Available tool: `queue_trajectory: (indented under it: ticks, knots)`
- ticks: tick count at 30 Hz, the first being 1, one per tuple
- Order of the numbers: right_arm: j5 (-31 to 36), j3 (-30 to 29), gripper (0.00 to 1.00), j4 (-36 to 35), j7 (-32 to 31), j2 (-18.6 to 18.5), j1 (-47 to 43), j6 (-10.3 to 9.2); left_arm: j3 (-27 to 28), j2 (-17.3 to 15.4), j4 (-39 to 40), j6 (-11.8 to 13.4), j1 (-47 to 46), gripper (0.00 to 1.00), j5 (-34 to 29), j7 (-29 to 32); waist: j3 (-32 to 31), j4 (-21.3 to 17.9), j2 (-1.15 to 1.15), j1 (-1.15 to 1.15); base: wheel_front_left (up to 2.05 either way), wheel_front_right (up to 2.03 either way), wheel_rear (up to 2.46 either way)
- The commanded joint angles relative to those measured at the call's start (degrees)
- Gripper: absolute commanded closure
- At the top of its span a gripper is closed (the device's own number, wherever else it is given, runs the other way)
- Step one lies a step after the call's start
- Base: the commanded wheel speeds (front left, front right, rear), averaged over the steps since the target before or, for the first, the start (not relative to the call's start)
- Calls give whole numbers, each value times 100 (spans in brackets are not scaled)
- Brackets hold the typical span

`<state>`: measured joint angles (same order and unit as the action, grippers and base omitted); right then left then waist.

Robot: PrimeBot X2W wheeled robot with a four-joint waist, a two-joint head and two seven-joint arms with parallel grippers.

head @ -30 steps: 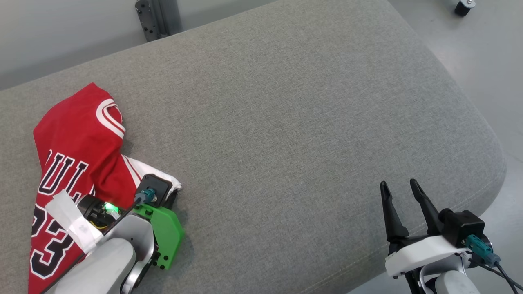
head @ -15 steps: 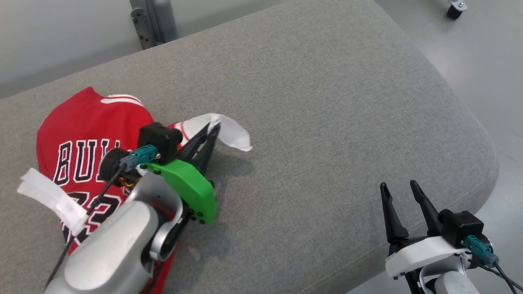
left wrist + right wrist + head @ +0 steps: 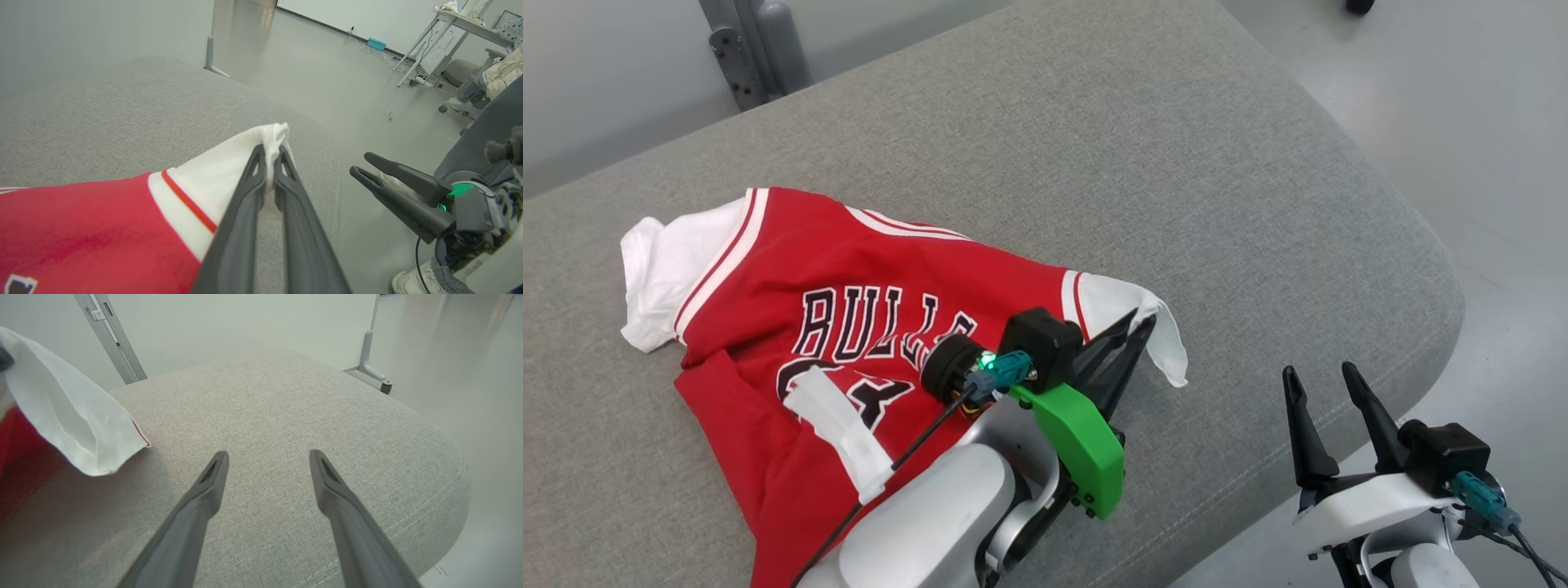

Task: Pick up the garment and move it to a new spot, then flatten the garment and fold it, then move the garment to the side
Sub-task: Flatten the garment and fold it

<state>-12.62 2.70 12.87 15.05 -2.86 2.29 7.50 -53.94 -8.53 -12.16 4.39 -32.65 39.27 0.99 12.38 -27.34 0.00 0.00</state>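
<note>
Our left gripper pinches the white sleeve of the shirt; a hard tug could slip it free. Our right gripper is open.

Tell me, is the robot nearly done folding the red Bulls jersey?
Not nearly. Done: the left gripper is shut on the Bulls jersey by its white sleeve. In hand: moving it to a new spot on the grey cushion. Left: flattening its rumpled lower part, folding, and setting it aside. The right gripper waits open.
</note>
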Motion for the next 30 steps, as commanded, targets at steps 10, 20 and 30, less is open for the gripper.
queue_trajectory:
  ticks: [10, 20, 30]
  knots:
    - [-42, -309, 0, 35, 19, -7, -224, -2, 790, -874, 874, -42, 849, 0, 916, -181, 24, 355, 0, 0, 0, 0, 0]
    - [157, -226, 0, 91, 20, -9, -122, -1, 2349, -2493, 1650, 634, 2256, 0, 2214, 85, -215, 1128, 0, 0, 0, 0, 0]
    - [315, -143, 0, 159, 19, -10, 20, -2, 2452, -2075, 420, -24, 2361, 0, 3564, 830, -262, 1288, 0, 0, 0, 0, 0]
